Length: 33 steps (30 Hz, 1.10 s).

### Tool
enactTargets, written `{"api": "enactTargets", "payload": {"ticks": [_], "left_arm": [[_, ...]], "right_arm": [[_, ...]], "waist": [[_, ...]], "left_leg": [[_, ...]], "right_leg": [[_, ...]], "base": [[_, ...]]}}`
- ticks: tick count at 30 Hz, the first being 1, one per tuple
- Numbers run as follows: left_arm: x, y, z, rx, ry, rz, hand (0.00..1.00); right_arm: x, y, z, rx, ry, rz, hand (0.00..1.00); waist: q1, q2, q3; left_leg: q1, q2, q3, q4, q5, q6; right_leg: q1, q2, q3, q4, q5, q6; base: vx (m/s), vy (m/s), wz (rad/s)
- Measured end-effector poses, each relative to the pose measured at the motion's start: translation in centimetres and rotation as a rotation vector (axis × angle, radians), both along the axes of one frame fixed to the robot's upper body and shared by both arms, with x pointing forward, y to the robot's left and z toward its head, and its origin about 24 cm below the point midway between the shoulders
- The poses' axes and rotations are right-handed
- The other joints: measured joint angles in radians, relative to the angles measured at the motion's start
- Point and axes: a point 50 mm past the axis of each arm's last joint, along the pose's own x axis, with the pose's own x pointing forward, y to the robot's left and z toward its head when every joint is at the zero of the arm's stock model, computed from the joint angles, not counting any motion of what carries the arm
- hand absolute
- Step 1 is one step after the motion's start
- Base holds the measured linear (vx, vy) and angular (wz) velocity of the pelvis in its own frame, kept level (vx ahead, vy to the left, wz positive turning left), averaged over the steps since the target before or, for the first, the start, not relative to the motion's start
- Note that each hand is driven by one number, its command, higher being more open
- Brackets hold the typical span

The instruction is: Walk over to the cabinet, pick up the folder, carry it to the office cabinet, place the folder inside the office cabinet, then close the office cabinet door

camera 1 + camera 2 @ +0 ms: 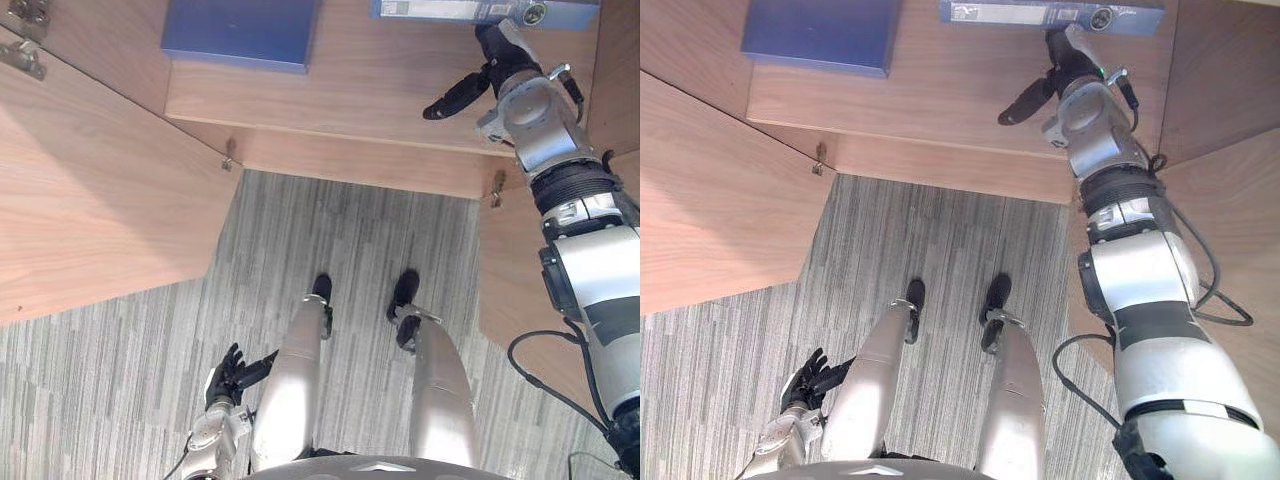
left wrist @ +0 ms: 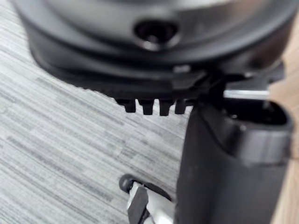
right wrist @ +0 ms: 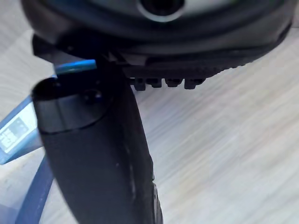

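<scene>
Inside the open wooden cabinet (image 1: 380,80), the right hand (image 1: 500,50) meets the blue folder (image 1: 440,9) at the shelf's back; its grip seemingly can't be judged. A second folder (image 1: 240,30) lies flat leftward. The left hand (image 1: 228,378) hangs loose-fingered above the carpet (image 1: 120,380).

Right hand (image 1: 497,55) reaches far forward, fingers straight, thumb splayed; left hand (image 1: 226,380) hangs low, fingers loosely spread.
</scene>
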Motion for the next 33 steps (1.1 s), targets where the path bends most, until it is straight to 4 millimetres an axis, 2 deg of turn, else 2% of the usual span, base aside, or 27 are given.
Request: {"api": "enactTargets", "payload": {"ticks": [3,7,11,13,16,22,26,33], "left_arm": [[-0.1,-0.1,0.0,-0.003,0.001,0.004,1.00],[0.0,0.2,0.1,-0.004,-0.011,0.023,1.00],[0.0,0.3,0.2,-0.008,-0.016,0.039,1.00],[-0.1,0.4,0.2,-0.009,-0.015,0.037,1.00],[-0.1,0.5,0.1,-0.011,-0.013,0.028,1.00],[-0.7,0.8,-0.4,-0.009,0.020,0.017,1.00],[-1.1,1.5,-0.5,-0.004,0.036,0.019,1.00],[-1.5,2.0,-0.8,0.008,0.055,-0.003,1.00]], "right_arm": [[-0.3,-0.4,1.0,-0.102,-0.018,-0.035,1.00],[-0.7,-0.6,2.1,-0.150,-0.056,-0.044,1.00],[-0.8,-0.1,2.1,-0.155,-0.024,0.007,1.00],[-0.7,1.2,1.3,-0.132,0.033,0.111,1.00],[-0.6,3.6,-2.3,-0.176,0.112,0.244,1.00],[-1.0,5.5,-6.2,-0.285,0.223,0.363,1.00],[-1.3,6.4,-7.8,-0.331,0.264,0.419,1.00],[-1.5,6.2,-10.8,-0.338,0.374,0.442,1.00]], "waist": [[0.000,-0.004,0.004],[-0.006,-0.015,0.020],[-0.013,-0.021,0.032],[-0.024,-0.025,0.040],[-0.028,-0.026,0.040],[-0.034,-0.037,0.039],[-0.045,-0.058,0.029],[-0.025,-0.089,0.000]], "left_leg": [[0.000,0.000,0.004,-0.010,0.001,0.001],[-0.001,0.000,0.007,-0.011,0.001,0.002],[-0.001,0.000,0.012,-0.010,-0.001,0.006],[-0.001,0.001,0.015,-0.009,-0.002,0.008],[0.007,0.008,0.019,-0.010,-0.007,0.008],[0.071,0.019,0.043,-0.035,-0.015,0.008],[0.076,0.031,0.053,-0.037,-0.017,0.007],[0.131,0.036,0.066,-0.064,-0.018,0.006]], "right_leg": [[-0.006,0.000,0.006,-0.004,0.001,0.001],[-0.006,0.001,0.009,-0.011,0.003,0.004],[-0.003,0.002,0.011,-0.017,0.006,0.006],[-0.003,0.002,0.012,-0.019,0.007,0.007],[0.006,0.010,0.016,-0.027,0.008,0.007],[0.055,0.024,0.036,-0.050,0.009,0.010],[0.062,0.036,0.038,-0.067,0.017,0.011],[0.111,0.045,0.046,-0.094,0.019,0.011]], "base": [[0.05,-0.001,-0.03],[0.01,0.001,0.00],[0.00,0.002,-0.01],[0.01,0.003,-0.02],[0.04,-0.007,-0.08],[0.02,-0.023,-0.12],[0.01,-0.024,-0.08],[0.03,-0.015,-0.05]]}}
